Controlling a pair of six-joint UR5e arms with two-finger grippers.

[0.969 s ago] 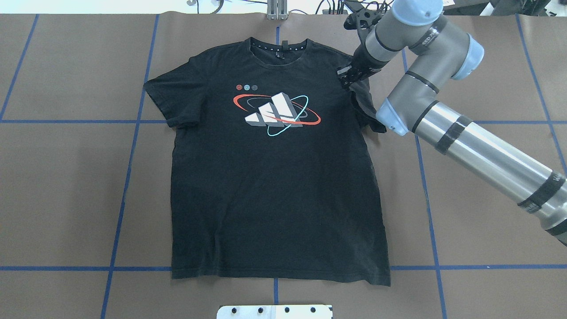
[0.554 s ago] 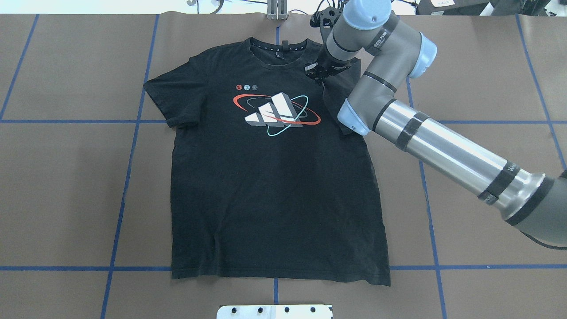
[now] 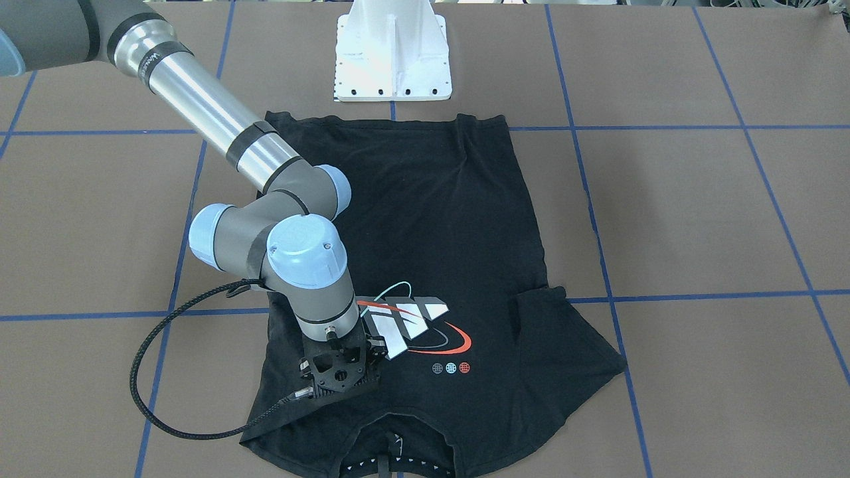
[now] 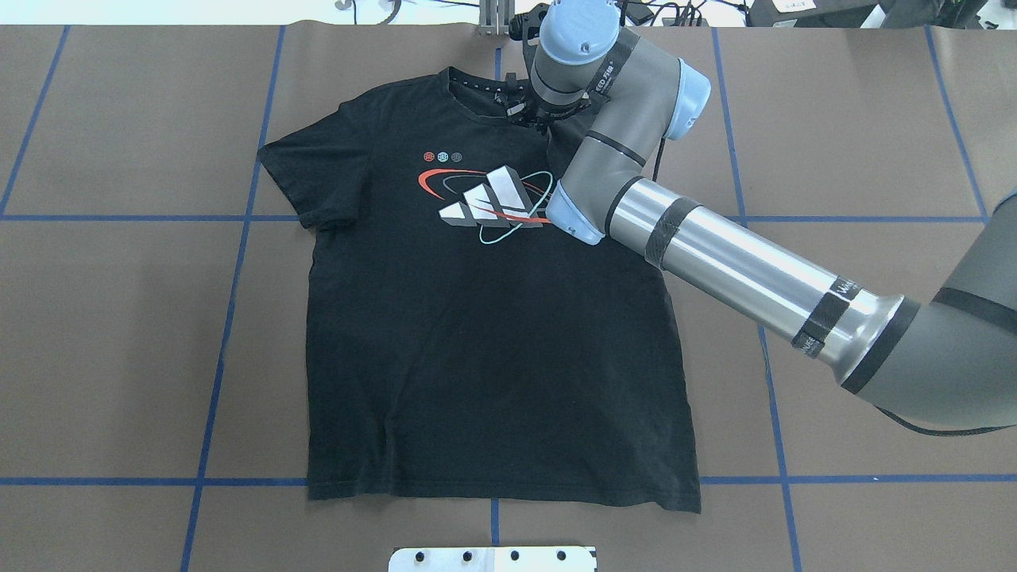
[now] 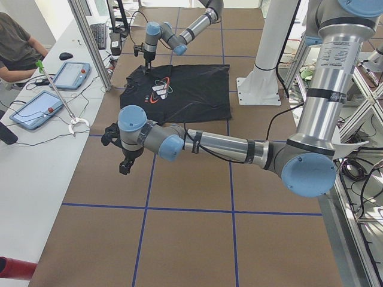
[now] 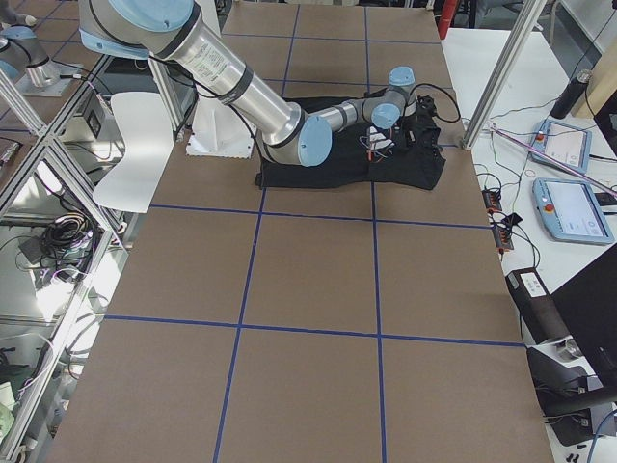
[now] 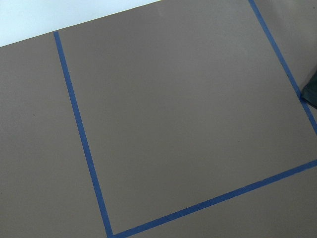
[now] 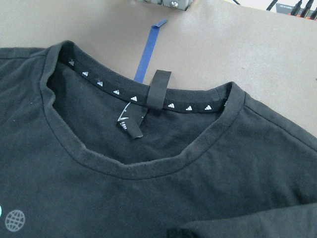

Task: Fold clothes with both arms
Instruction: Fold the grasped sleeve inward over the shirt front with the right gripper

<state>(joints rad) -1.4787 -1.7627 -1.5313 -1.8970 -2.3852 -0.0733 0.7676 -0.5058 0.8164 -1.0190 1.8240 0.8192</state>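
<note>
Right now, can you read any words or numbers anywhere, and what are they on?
Nothing reads clearly.
The T-shirt: pictures only, no words.
Its collar tag: white print, too blurred.
The right arm: white lettering on its bands, too small.

The tabletop (image 4: 119, 334) is covered in a matte brown sheet, ruled into large squares by blue tape lines (image 4: 228, 318). A black T-shirt (image 4: 493, 365) lies on it front up, with its collar toward the far edge and its hem just short of the white base plate (image 4: 493, 558) at the near edge. The body is spread flat with light wrinkles. The sleeve (image 4: 298, 179) on the robot's left lies open on the brown sheet; the opposite sleeve is turned in over the chest.
</note>
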